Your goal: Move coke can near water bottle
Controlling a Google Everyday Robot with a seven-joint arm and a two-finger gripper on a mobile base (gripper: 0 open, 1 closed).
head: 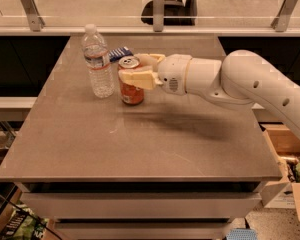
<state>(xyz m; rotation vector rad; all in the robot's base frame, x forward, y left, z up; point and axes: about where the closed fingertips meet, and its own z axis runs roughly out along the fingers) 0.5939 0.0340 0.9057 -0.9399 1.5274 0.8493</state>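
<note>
The red-orange coke can (132, 93) stands upright on the grey table (140, 149), just right of the clear water bottle (98, 64), which has a white cap. A small gap separates the two. My gripper (132, 68) reaches in from the right at the can's upper half. One tan finger (137, 79) lies across the can's front and the other sits behind its top. The fingers are opening around the can, which rests on the table.
A flat dark blue packet (121, 52) lies behind the can and bottle. A glass railing with metal posts (159, 6) runs along the far edge. Cardboard boxes (290, 179) stand on the floor at the right of the table.
</note>
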